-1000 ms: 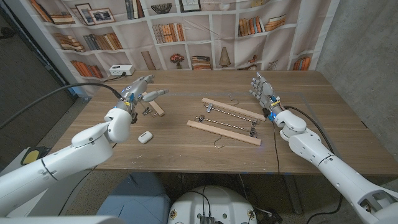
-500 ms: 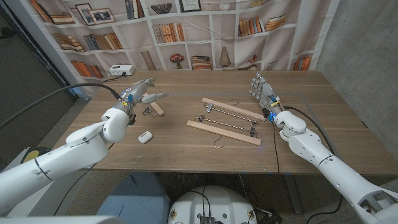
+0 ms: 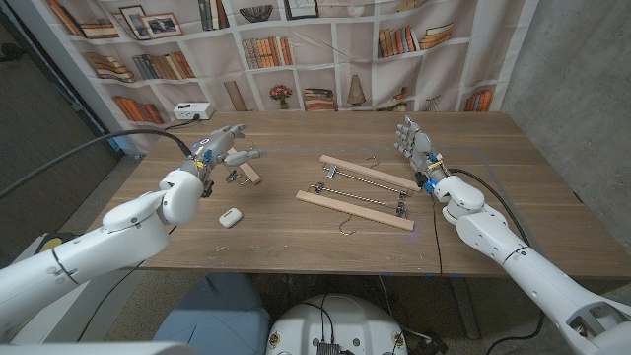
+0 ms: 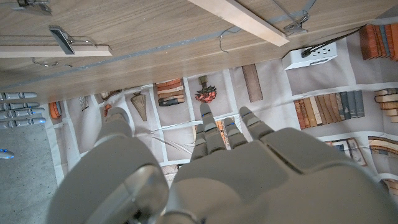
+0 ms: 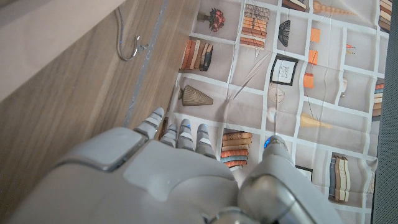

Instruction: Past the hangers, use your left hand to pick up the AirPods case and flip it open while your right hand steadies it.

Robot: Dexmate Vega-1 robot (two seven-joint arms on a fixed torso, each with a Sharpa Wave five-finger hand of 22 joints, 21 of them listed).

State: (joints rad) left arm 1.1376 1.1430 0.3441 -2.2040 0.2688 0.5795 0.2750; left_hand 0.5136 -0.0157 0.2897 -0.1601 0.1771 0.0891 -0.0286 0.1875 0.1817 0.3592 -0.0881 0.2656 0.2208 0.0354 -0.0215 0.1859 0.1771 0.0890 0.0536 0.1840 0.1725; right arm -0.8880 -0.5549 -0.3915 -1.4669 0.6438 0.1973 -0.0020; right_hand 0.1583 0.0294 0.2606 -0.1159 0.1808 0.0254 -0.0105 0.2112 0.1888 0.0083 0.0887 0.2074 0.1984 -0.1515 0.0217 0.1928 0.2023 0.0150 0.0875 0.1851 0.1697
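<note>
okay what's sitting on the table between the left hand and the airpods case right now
A small wooden hanger, by the head view: it lies between the left hand and the AirPods case. The hanger lies near the hand.

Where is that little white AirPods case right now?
In the head view the AirPods case lies on the table's left side, near the front edge, just right of the robot's left forearm and left of the wooden hangers.

We observe the left hand [image 4: 205,168] with fingers extended and apart, holding nothing. Beyond it we note wooden hangers [image 4: 249,18] on the table [image 4: 143,37], and a bookshelf backdrop [image 4: 323,106].
</note>
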